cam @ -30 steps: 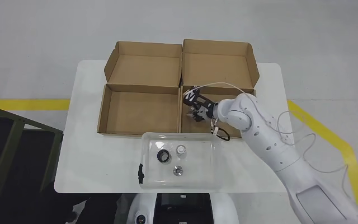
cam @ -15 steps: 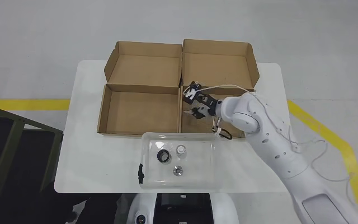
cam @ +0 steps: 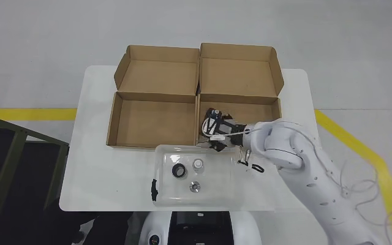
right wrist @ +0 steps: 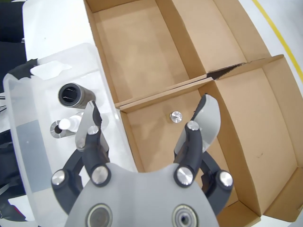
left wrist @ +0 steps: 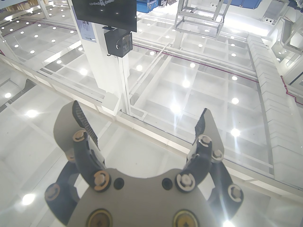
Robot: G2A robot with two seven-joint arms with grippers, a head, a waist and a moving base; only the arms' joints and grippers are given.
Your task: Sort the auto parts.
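Note:
My right gripper [cam: 212, 128] hangs open over the near left corner of the right cardboard box [cam: 257, 116], close to the clear plastic bin [cam: 160, 153]. A small silver round part [right wrist: 176, 116] lies on that box's floor, just beyond my right gripper [right wrist: 149, 109]. In the bin are a dark hollow cylinder [cam: 179, 171], a silver-and-white part [cam: 198, 164] and a silver disc [cam: 195, 187]. The wrist view shows the cylinder [right wrist: 74, 95] and the silver-and-white part [right wrist: 64, 127] beside one finger. My left gripper [left wrist: 140, 109] is open, holds nothing and points up at the ceiling.
The left cardboard box [cam: 152, 122] stands beside the right one, both with lids folded back toward the far side. The white table [cam: 92, 171] has bare room at its left and right ends. A loose cable runs along the right arm.
My right gripper has moved from over the right box's middle toward its near edge, closer to the bin. The parts in the bin have not moved.

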